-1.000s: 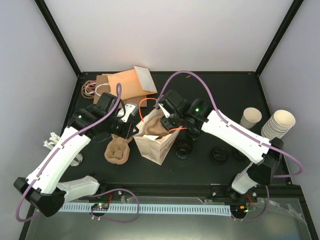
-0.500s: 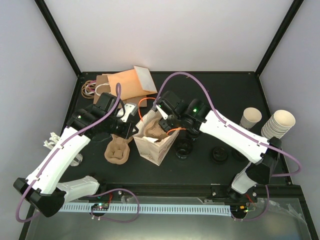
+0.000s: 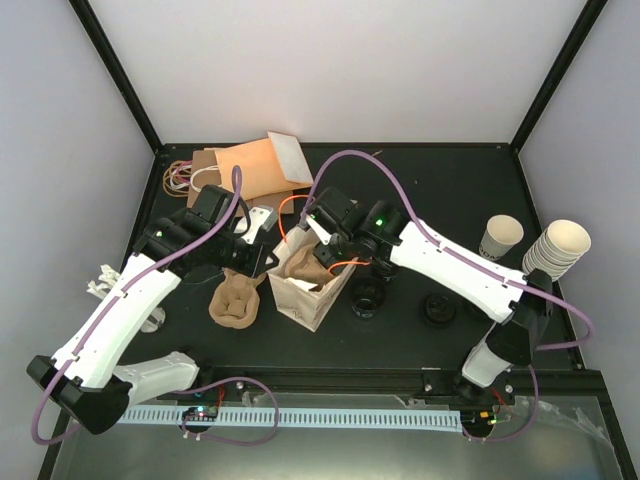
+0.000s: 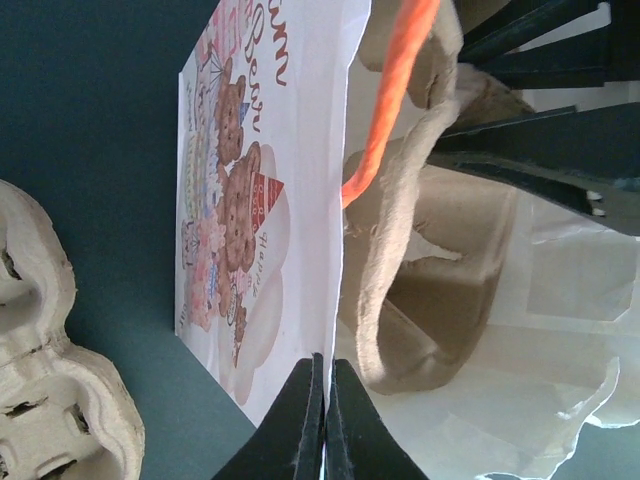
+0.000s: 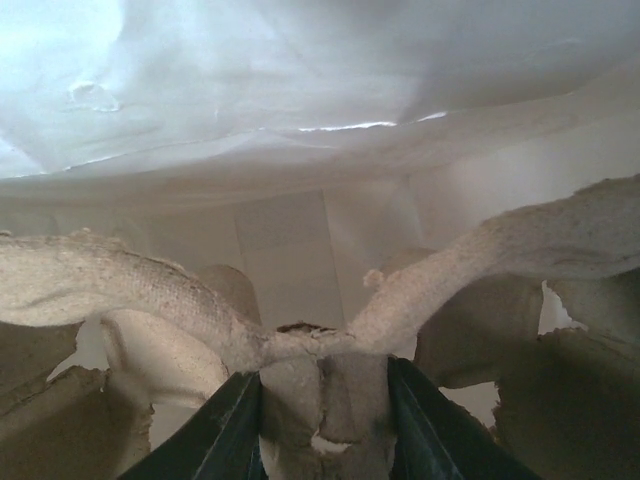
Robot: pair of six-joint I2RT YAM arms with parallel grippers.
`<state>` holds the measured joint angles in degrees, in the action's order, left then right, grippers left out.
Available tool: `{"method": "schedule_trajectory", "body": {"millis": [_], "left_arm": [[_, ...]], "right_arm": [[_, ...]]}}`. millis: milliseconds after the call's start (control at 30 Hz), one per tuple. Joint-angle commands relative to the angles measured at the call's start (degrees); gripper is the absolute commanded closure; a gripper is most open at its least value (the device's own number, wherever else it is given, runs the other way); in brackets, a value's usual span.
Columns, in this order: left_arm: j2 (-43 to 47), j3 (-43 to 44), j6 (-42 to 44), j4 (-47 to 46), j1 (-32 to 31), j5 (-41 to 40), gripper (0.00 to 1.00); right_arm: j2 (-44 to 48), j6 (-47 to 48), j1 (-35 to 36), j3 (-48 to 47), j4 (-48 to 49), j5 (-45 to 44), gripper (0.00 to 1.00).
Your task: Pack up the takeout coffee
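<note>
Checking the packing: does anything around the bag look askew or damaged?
The brown moulded-pulp cup carrier sits tilted in the mouth of the white bear-print paper bag, gripped by the right gripper; its edges look ragged.

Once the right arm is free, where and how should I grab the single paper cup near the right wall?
Grip the cup by its side wall, just below the rim. It stands upright, mouth up, tapering downward, so jaws across the upper wall should probably hold. Come from the middle of the table: the stack of cups crowds its other side.
</note>
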<state>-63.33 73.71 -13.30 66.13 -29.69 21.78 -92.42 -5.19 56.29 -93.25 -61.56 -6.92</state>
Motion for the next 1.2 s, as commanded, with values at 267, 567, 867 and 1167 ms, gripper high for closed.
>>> {"method": "schedule_trajectory", "body": {"millis": [267,567,867,1167], "left_arm": [[0.71,1.50,-0.63,-1.91,0.36,1.69,0.98],[2.37,2.02,0.25,-2.73,0.37,1.99,0.82],[10.71,-0.32,0.82,-7.23,-0.16,1.95,0.60],[14.59,1.09,0.41,-10.57,-9.94,-2.68,0.60]], "right_arm": [[-3.44,0.62,0.48,-1.31,-1.11,1.57,0.67],[-5.55,-0.41,0.35,-3.30,-2.92,3.21,0.67],[-6.59,-0.59,0.40,-5.07,-3.70,3.15,0.67],[-6.97,-0.66,0.35,-5.62,-3.92,3.05,0.67]]}}
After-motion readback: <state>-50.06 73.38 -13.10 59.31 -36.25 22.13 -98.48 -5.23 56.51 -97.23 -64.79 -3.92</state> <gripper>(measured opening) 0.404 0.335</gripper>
